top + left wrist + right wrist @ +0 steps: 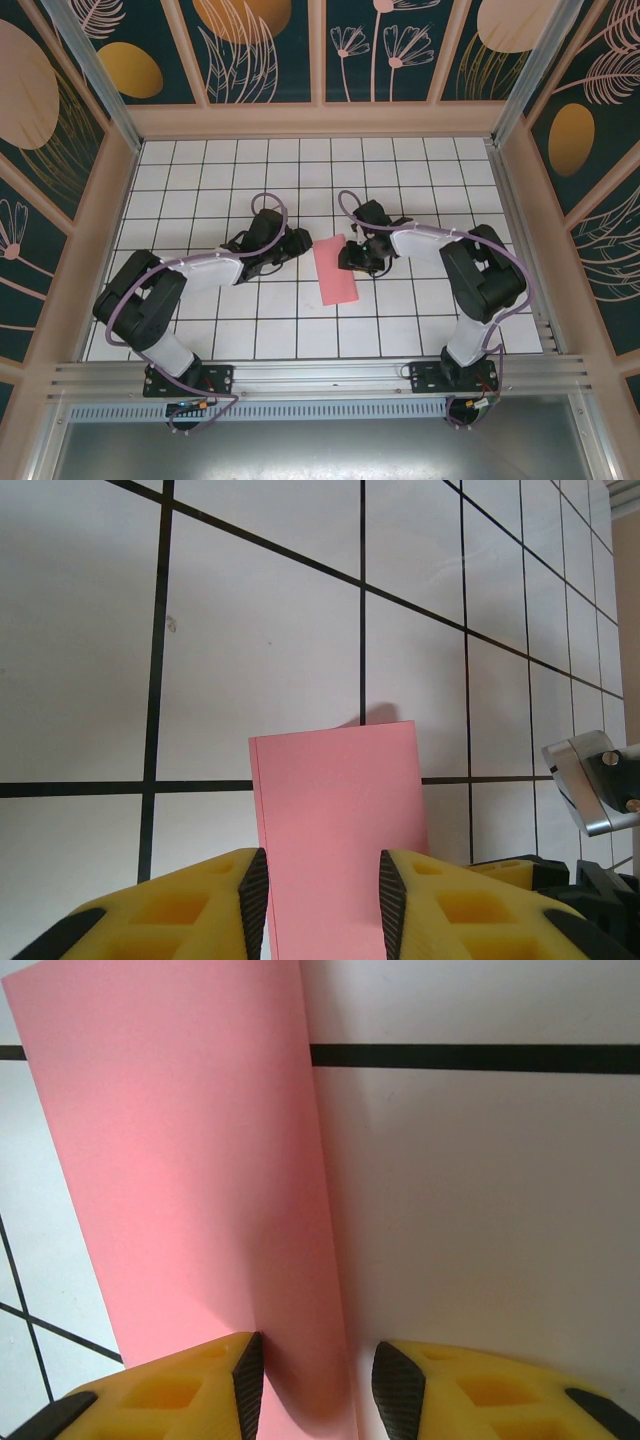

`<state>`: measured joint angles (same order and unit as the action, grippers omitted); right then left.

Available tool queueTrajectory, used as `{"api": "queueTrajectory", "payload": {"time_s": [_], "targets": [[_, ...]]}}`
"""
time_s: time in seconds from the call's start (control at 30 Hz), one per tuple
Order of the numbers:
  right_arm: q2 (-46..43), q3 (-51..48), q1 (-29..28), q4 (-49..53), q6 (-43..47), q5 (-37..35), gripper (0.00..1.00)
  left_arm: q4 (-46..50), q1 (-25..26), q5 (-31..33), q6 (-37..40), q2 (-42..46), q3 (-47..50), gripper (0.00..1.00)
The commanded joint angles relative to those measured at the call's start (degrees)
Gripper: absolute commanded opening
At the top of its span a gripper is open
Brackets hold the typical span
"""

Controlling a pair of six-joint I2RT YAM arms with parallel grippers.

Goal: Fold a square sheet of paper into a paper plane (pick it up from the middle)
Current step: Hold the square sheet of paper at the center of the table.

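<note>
Pink, one square sheet of paper (334, 270); left pincer (323, 885), right pincer (312, 1365) flanking.

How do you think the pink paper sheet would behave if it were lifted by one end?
The pink paper sheet looks very thin and lies nearly flat on the tiled table, so it would probably droop. It likely weighs little and may slide on the smooth tiles if pushed. The shadow under its long edge hints that this edge lifts easily.
</note>
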<state>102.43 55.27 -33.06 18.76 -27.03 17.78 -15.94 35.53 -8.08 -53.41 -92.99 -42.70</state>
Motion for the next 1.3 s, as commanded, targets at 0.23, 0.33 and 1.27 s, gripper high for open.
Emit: {"api": "queueTrajectory", "payload": {"time_s": [0.23, 0.33, 1.27], "targets": [[11.0, -3.1, -2.3, -3.7, 2.2, -5.9, 0.43, -1.1, 0.0, -3.7, 1.2, -2.9, -0.7, 0.33], [11.3, -2.8, -2.4, -3.6, 2.4, -6.2, 0.43, -3.2, 0.0, -6.2, 0.8, -3.6, -0.6, 0.31], [13.9, -1.5, -3.7, -2.9, 0.7, -5.9, 0.44, -4.4, 2.2, -13.1, 1.8, -11.6, -4.4, 0.10]]}}
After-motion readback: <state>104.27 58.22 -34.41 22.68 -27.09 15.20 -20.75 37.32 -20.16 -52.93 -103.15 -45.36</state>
